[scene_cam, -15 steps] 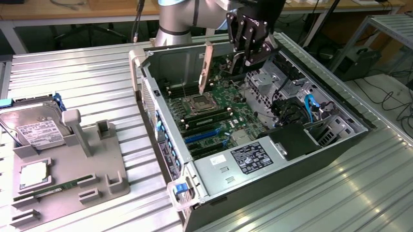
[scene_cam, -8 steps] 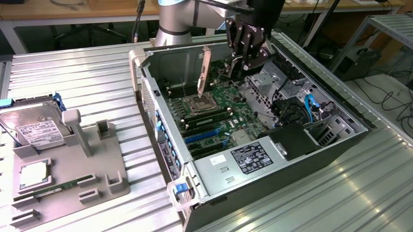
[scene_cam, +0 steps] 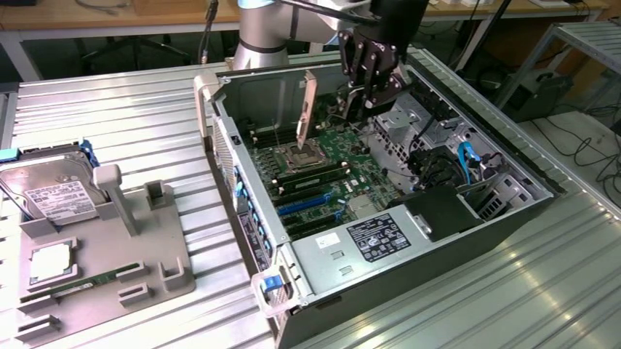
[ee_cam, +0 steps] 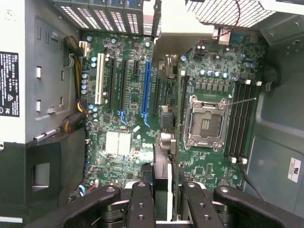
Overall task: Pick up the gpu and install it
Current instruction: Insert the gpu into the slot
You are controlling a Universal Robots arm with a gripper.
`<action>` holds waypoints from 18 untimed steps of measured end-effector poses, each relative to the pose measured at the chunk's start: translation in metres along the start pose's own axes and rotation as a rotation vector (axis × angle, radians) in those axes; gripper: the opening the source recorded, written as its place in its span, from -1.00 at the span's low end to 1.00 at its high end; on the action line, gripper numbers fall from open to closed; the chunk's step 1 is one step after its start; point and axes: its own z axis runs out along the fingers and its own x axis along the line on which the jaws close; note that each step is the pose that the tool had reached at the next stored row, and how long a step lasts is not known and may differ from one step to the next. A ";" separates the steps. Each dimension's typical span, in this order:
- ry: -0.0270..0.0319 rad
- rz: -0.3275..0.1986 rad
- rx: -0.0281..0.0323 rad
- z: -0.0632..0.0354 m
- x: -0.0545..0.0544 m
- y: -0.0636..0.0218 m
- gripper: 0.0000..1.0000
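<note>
My gripper (scene_cam: 364, 98) hangs inside the open computer case (scene_cam: 225, 138), above the far part of the green motherboard (scene_cam: 335, 171). It is shut on the gpu (scene_cam: 347, 113), a thin dark slab hanging below the fingers. In the wrist view the gpu (ee_cam: 162, 166) runs edge-on between my two black fingers (ee_cam: 140, 202), over the board (ee_cam: 123, 156). It lies between the long blue slot (ee_cam: 146, 90) and the bare CPU socket (ee_cam: 206, 121), roughly parallel to the slot. The card's lower edge is above the board; I cannot tell how far.
The beige upright plate (scene_cam: 308, 109) beside the gripper is the held gpu's metal bracket. The silver power supply (scene_cam: 379, 240) fills the near corner. Outside, on the exterior view's left, a grey fixture (scene_cam: 107, 247) carries a hard drive (scene_cam: 54, 193), a CPU chip (scene_cam: 49, 263) and a memory stick (scene_cam: 87, 283).
</note>
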 end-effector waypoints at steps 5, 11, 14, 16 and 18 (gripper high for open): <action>0.0000 0.001 0.0000 0.0049 0.000 0.0004 -0.44; 0.0012 0.016 0.0002 0.0154 0.000 0.0014 -0.44; 0.0014 0.021 0.0003 0.0196 0.000 0.0018 -0.44; 0.0016 0.023 0.0004 0.0225 0.000 0.0020 -0.44; 0.0018 0.026 0.0004 0.0257 0.000 0.0025 -0.44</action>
